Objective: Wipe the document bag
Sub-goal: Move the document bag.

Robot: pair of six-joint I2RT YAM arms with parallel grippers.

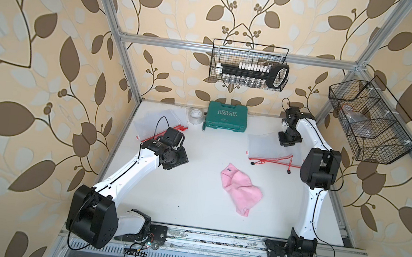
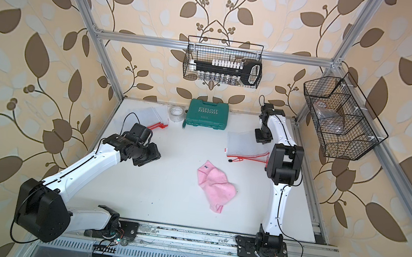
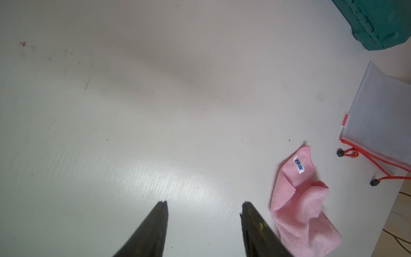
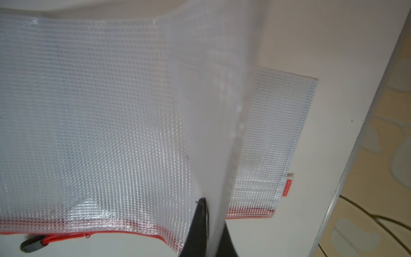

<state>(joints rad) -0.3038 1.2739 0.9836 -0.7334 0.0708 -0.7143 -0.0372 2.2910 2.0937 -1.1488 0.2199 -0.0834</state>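
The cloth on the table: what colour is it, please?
Pink; the cloth shows best in the left wrist view.

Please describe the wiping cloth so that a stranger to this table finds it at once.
Start at the green tool case at the far edge of the white table and come nearer, past the red-trimmed mesh bag. The cloth lies crumpled there: the only pink, soft thing, bearing a white label.

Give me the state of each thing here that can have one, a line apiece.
document bag: one edge pinched and lifted, the rest lying on the table
right gripper: shut on the document bag
left gripper: open, empty, above bare table
pink cloth: crumpled on the table, no gripper on it
green case: closed
tape roll: lying flat
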